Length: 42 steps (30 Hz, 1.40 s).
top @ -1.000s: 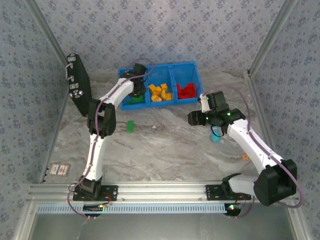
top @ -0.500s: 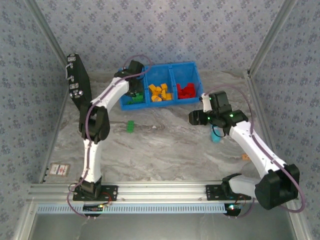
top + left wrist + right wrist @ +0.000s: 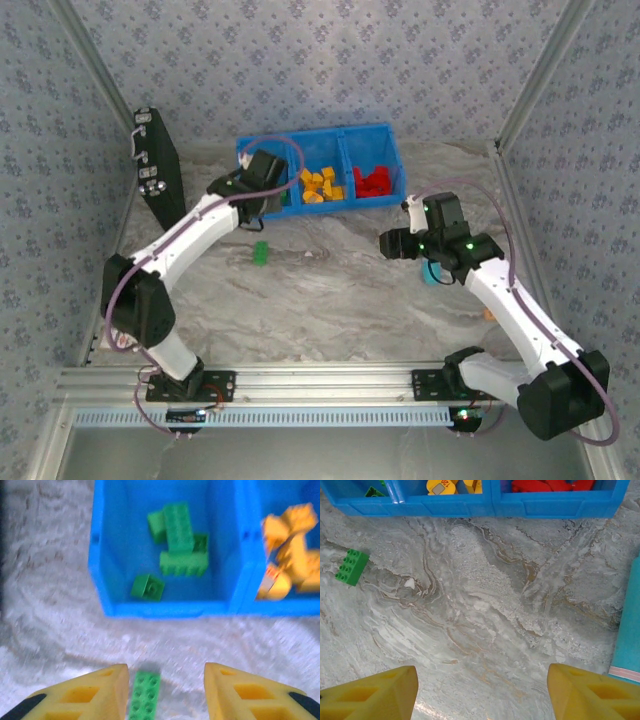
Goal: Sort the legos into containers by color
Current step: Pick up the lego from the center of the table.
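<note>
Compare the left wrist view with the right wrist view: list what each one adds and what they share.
Left wrist view adds: the floor of the left compartment with its pile of green bricks, and the left gripper, open. Right wrist view adds: the teal stick at the right edge, the red bricks, and the right gripper, open. Shared: the loose green brick on the table, the blue bin and the orange-yellow bricks.
</note>
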Each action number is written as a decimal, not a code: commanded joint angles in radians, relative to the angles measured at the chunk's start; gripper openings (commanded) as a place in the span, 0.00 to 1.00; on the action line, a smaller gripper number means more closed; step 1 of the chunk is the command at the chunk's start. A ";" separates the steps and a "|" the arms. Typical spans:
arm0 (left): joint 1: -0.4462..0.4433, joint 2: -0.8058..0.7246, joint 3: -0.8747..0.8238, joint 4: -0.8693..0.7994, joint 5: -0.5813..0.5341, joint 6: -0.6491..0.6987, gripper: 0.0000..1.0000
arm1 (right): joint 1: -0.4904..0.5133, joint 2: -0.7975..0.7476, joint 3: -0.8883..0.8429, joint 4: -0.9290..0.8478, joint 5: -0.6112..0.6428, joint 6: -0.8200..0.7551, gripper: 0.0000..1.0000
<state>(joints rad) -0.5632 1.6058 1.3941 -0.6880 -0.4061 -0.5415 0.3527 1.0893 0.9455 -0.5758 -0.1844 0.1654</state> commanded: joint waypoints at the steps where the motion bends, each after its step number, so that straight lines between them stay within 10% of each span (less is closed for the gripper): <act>1: -0.002 -0.086 -0.136 0.039 -0.040 0.027 0.45 | 0.012 -0.020 -0.002 -0.016 -0.008 0.001 0.71; 16: -0.012 -0.152 -0.459 0.208 -0.082 0.012 0.48 | 0.060 0.082 0.016 0.007 0.032 0.022 0.72; 42: -0.027 0.096 -0.402 0.401 0.041 0.225 0.54 | 0.058 0.300 0.094 0.052 0.009 -0.038 0.72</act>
<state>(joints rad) -0.5854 1.6875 0.9676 -0.3252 -0.4175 -0.3733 0.4084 1.3727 1.0065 -0.5278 -0.1654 0.1486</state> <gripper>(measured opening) 0.540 0.718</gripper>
